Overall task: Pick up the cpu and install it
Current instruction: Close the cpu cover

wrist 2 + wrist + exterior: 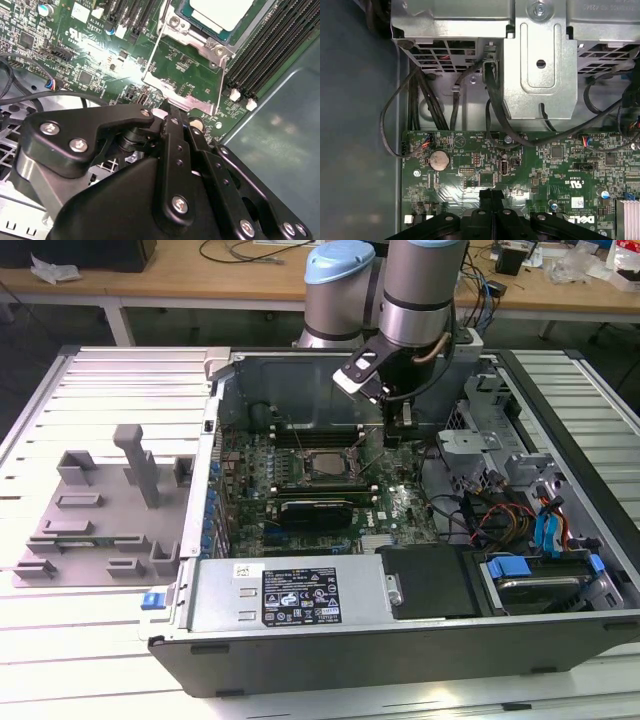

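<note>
Tool (167,106) over the motherboard (100,65), near the cpu (220,12) in its socket (200,45).

cpu (220,11), silver-topped, flat in socket (212,49)

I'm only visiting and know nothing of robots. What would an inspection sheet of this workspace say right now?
Surface: white slatted table bearing an open computer case.
Job's things: cpu lying in the motherboard socket.
Clutter: grey plastic tray beside the case.
Grippers: end effector shut, nothing seen in it, near the socket.
Cables: black cables and coloured wires inside the case.
Surroundings: wooden benches behind.
</note>
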You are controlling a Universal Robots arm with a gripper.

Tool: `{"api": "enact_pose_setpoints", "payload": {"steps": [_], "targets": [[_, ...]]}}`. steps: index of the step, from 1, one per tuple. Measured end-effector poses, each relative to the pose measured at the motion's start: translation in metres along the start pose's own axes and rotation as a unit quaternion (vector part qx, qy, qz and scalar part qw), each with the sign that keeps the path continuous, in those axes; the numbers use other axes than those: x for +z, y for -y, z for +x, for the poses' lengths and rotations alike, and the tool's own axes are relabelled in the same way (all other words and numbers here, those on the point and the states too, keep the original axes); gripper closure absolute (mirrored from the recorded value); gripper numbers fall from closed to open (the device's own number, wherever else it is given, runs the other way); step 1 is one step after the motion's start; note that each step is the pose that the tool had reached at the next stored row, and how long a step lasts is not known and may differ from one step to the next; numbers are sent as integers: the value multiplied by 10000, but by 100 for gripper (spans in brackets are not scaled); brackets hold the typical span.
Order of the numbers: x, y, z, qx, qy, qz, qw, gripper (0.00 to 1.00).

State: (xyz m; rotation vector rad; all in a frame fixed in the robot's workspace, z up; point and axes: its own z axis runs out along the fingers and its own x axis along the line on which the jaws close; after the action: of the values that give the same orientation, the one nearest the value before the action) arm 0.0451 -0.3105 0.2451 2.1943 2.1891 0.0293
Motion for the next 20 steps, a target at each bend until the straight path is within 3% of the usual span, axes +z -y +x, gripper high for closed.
{"api": "enact_pose_setpoints", "payload": {"steps": [4,6,11,17,20], "targets": [[-1,16,3,2,1,0,10000,89],[-6,112,29,2,1,0,10000,89],[-12,256,77,5,0,0,10000,89],[-14,286,86,8,0,-2,10000,89],[-23,475,114,11,1,-50,10000,89]]}}
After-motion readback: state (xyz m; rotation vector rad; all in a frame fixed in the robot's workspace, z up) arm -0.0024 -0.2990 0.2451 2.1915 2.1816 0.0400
